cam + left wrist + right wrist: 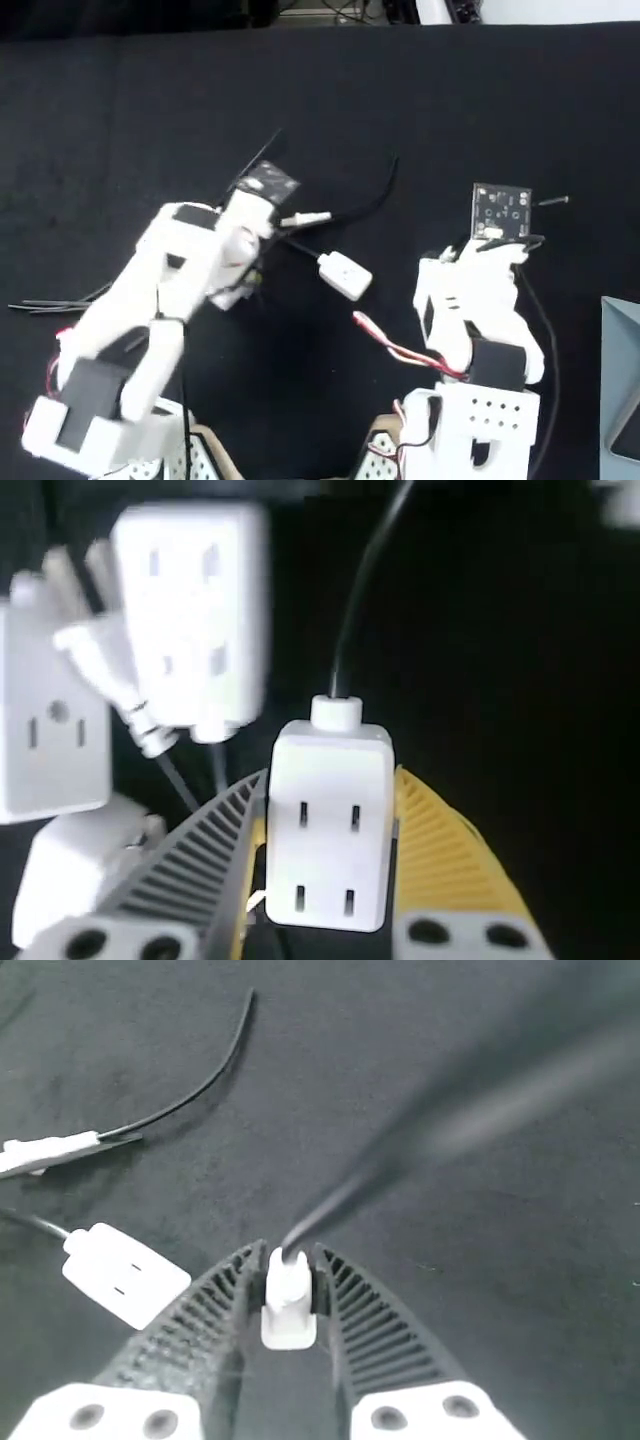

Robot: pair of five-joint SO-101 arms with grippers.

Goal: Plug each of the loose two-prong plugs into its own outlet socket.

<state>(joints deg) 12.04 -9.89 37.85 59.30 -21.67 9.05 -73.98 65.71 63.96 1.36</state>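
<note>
Two arms on a black table (120, 120): left arm (150, 290) reaching in from the lower left, right arm (470, 310) at the lower right.

Left claw (330, 780): clenched on the held outlet (330, 825), a white block with two pairs of slots facing the camera. It is pinched between the grey finger (200, 845) and the yellow finger (440, 850). Its black cord leaves the far end and runs away from the claw.

Beyond it is the big block (190, 610), white with several two-slot sockets. The side block (50, 730), also white, is just beside it. The side plug (100, 655) lies across the gap between them; blurred, contact unclear.

Right claw (288, 1252): clenched on the held plug (288, 1300), small and white, squeezed between both ribbed fingers. Its dark cord streaks away, blurred.

Loose outlet (345, 273) (125, 1275): flat on the table between the two arms, not gripped. Slots face up.

Loose plug (305, 218) (50, 1150): on the table near the loose outlet, apart from it and close to the left arm's tip. Its black cord (375, 195) curves off across the table.

Grey box (622, 380) at the right edge, well apart from the plugs.
</note>
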